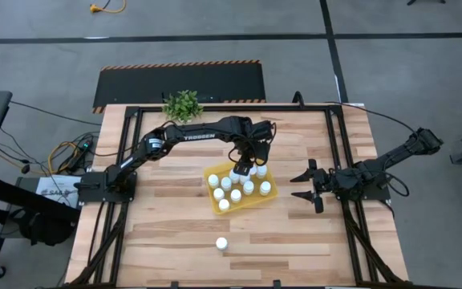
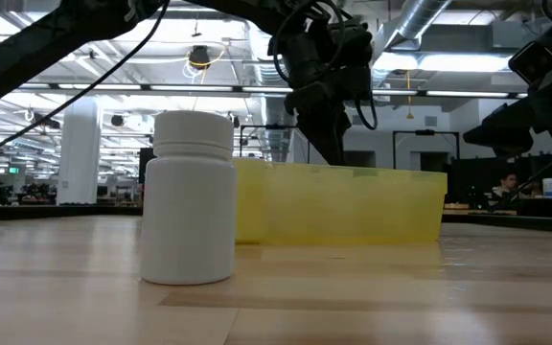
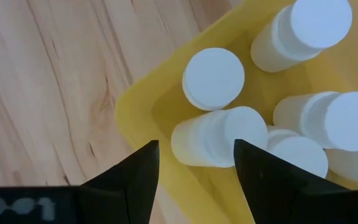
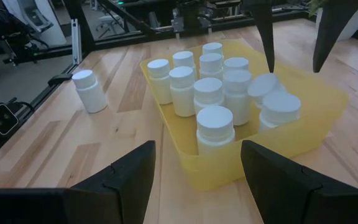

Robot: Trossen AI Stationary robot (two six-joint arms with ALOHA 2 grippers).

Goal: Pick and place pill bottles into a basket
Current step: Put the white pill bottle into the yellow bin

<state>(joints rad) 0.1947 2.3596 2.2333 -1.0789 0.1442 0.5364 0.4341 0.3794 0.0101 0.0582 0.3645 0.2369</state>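
While my left hand (image 1: 249, 163) hovers part-open and empty over the shallow yellow plastic basket (image 1: 215, 201), most small white pill bottles (image 1: 236, 195) sit inside; one bottle (image 1: 222, 242) waits on the near counter (image 1: 159, 233). Right hand (image 1: 305, 186) idles open.

High view: straight down over the pale wooden plank table (image 1: 167, 233). Low view: table height, level. Both wrist views angle down, sharing the shallow bright yellow plastic basket (image 4: 328, 112).

Basket (image 1: 212, 173) packed w/ bottles (image 1: 236, 195); table (image 1: 167, 233) around mostly free.
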